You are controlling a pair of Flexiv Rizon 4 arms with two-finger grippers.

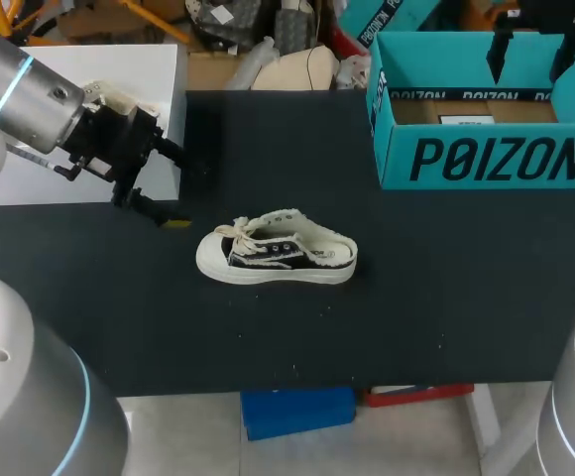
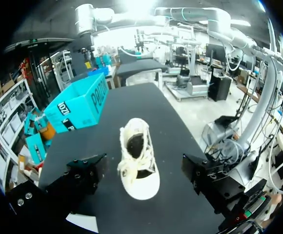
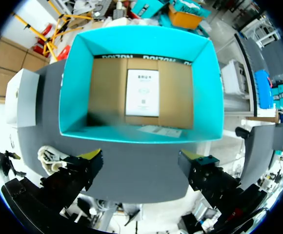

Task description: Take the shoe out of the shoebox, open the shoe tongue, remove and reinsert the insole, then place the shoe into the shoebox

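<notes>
The shoe (image 1: 278, 256) is out of the shoebox (image 1: 486, 159). It stands on its sole near the middle of the black table (image 1: 446, 297), and nothing touches it. Its toe points to 9 o'clock in the head view and its heel to 3 o'clock. It is black with a white sole, and its cream laces are tied in a loose bow near the toe. The opening at the heel end is wide, and its cream edge is frayed.

The shoebox is teal and has no lid. It sits at about 2 o'clock from the shoe, well apart from it, at the far right part of the table. The right wrist view looks straight down into it and shows a brown cardboard floor with a white label (image 3: 142, 92) in the middle.

The left gripper (image 1: 173, 186) is at about 10 o'clock from the shoe, near it but not touching. Its fingers are spread wide and hold nothing. One yellow tip is in view, well above the table. In the left wrist view the shoe lies ahead of this gripper with its toe towards the camera, and the shoebox is further away to one side.

The right gripper (image 3: 141, 163) hangs above the shoebox, over its near wall. Its fingers are also released and wide apart, with nothing between them.

A white box (image 1: 99, 69) stands at the far left of the table, at 10 o'clock – the left arm comes in just in front of it.
</notes>
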